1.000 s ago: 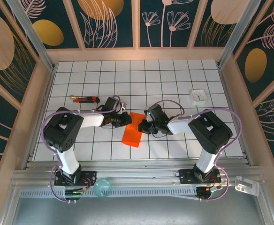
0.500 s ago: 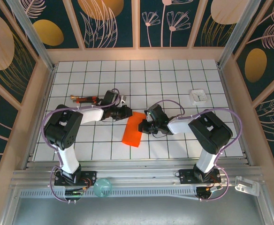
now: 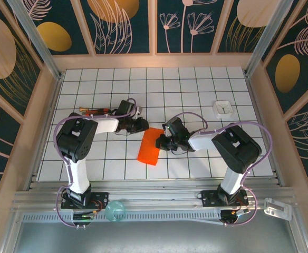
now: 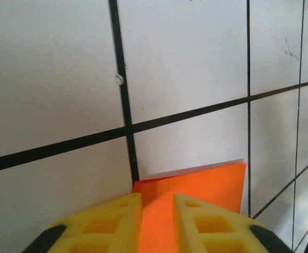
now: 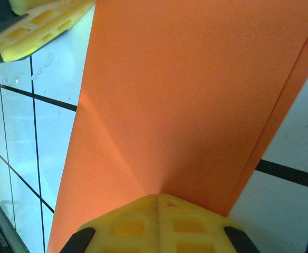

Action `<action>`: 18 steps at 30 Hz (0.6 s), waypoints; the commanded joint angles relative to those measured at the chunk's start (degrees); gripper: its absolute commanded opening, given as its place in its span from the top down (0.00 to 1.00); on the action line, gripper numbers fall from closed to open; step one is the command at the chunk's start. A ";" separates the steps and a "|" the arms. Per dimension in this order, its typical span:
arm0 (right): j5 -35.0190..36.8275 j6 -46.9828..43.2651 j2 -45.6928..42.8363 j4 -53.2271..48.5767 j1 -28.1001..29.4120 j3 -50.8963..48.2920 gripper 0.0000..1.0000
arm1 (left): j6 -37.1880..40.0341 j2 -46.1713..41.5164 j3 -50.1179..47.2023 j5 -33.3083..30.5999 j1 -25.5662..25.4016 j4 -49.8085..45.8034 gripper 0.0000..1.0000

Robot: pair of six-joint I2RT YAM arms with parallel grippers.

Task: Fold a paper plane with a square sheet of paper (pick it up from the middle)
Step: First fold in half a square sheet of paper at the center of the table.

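Paper (image 3: 148,147), orange, folded to a long strip, flat on the table (image 3: 185,84) between the two pincers.

Top view: left pincer (image 3: 142,125) low over the tiles at the strip's far left corner. Right pincer (image 3: 161,141) at the strip's right edge, touching it. Stick tool (image 3: 95,111) behind the left pincer, past its wrist. White square (image 3: 223,108) well apart, right of and beyond the right pincer.

Left wrist view: left pincer (image 4: 157,196) spread by a narrow gap, yellow fingers (image 4: 114,224) side by side at the bottom. Paper (image 4: 212,182) just ahead of and beneath the tips, orange seen through the gap, nothing pinched. Pale under-edge along the paper's far border. White tiles and black grid lines ahead.

Right wrist view: right pincer (image 5: 158,199) pressed together along a closed seam, tips set on the paper (image 5: 185,95). Nipped layer or mere pressing from above: not discernible. Strip running straight ahead from the tips, with a soft crease slanting left and a second layer along the right border. Left pincer's yellow finger (image 5: 38,23) ahead and to the left, just off the strip's far left corner.
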 commanded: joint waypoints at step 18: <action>8.49 -1.95 3.26 -12.53 -0.91 -2.97 1.00 | -7.12 -19.03 -24.51 1.97 -4.99 -0.61 0.86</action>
